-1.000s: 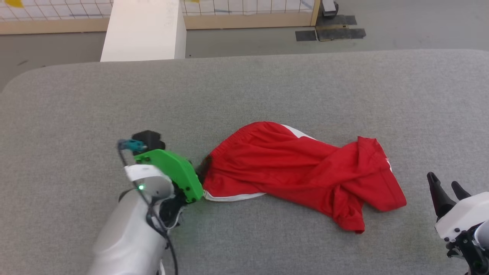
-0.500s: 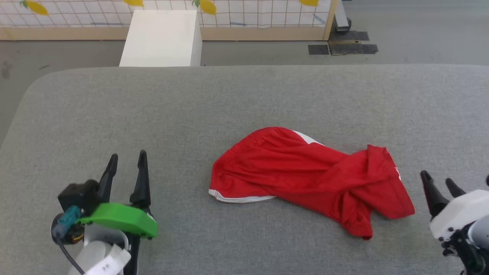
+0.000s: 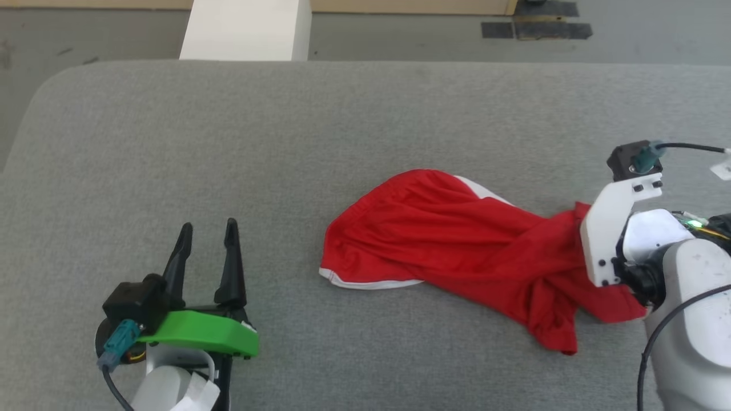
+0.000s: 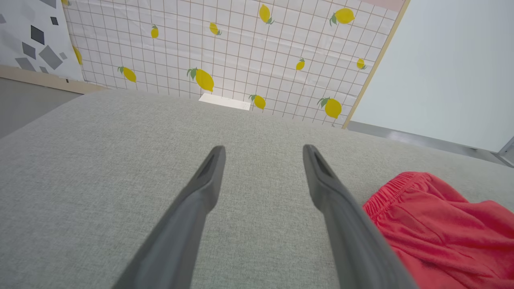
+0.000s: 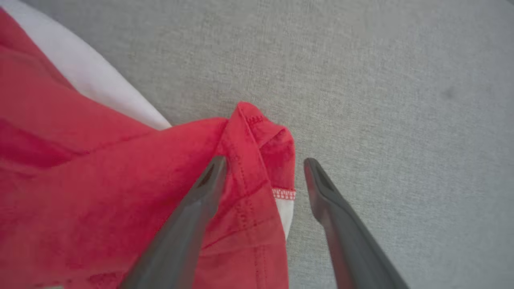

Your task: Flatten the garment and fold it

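Note:
The garment (image 3: 457,240), red shorts with white trim, lies crumpled and twisted on the grey padded table (image 3: 342,114), waistband to the left. My left gripper (image 3: 207,228) stands open at the lower left, well apart from the garment; in the left wrist view its gripper (image 4: 263,149) hovers over bare table with the waistband (image 4: 433,224) at its right. My right arm's white wrist bracket (image 3: 619,228) covers the garment's right end. My right gripper (image 5: 265,162) is open astride a folded red hem corner (image 5: 257,132), one finger above fabric, the other above table.
A white block (image 3: 245,28) stands on the floor just beyond the table's far edge. Dark tape patches (image 3: 537,28) mark the floor at the back right. A lemon-patterned wall (image 4: 241,48) rises behind the table.
My left gripper drew back from the waistband to the lower left and stays open. My right arm came up from the lower right over the garment's right end. The head camera shifted too.

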`<state>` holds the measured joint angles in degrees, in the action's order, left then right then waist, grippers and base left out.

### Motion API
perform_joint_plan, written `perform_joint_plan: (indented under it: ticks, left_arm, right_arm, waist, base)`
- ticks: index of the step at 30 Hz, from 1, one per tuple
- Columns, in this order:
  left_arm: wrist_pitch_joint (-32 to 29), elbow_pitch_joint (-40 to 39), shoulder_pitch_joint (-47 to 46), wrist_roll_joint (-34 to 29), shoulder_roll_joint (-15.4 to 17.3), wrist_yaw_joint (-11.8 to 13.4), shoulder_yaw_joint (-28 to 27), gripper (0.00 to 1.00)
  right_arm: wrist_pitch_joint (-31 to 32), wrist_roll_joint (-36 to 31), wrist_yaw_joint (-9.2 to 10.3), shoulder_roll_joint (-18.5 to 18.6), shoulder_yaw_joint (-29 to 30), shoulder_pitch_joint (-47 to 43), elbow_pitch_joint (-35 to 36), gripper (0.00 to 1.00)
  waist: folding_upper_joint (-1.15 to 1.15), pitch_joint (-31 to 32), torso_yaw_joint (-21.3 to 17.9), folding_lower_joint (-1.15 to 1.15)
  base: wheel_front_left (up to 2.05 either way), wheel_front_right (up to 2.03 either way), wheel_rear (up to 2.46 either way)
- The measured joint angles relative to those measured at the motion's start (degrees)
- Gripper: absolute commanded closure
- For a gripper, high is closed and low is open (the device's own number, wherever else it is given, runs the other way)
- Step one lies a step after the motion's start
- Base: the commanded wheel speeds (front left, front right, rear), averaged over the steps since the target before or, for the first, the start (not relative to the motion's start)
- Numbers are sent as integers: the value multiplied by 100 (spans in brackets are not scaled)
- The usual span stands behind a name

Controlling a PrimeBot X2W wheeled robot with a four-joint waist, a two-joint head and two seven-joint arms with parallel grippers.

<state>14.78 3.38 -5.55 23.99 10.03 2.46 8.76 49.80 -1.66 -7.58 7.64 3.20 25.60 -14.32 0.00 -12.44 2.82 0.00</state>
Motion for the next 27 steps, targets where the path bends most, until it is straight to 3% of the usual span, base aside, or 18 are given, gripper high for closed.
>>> perform_joint_plan:
  ticks: [7,8,9,10,19,27]
  left_arm:
    - [1,116,-70,-129,-142,-191,-82,0]
    - [1,146,-71,-134,-160,-219,-79,0]
    - [1,169,-71,-134,-182,-245,-82,0]
    - [1,189,-79,-142,-214,-269,-78,0]
    - [1,474,-495,-196,-461,-602,105,0]
    - [1,591,-677,-232,-566,-701,143,0]
  right_arm:
    - [644,-43,1,483,-396,108,-563,0]
    - [736,26,1,535,-397,142,-563,56]
    - [770,88,1,577,-402,152,-550,92]
    - [767,158,1,627,-410,162,-525,100]
    - [-366,157,-1,682,-360,1513,-705,100]
    - [-1589,-183,-1,691,-478,2415,-1229,100]
  waist:
    - [0,-231,305,0]
    - [0,-253,344,0]
    - [0,-269,374,0]
    - [0,-287,413,0]
    - [0,-473,838,0]
    - [0,-711,1229,0]
  base:
    - [0,0,0]
    - [0,0,0]
    - [0,0,0]
    - [0,0,0]
    - [0,0,0]
    - [0,0,0]
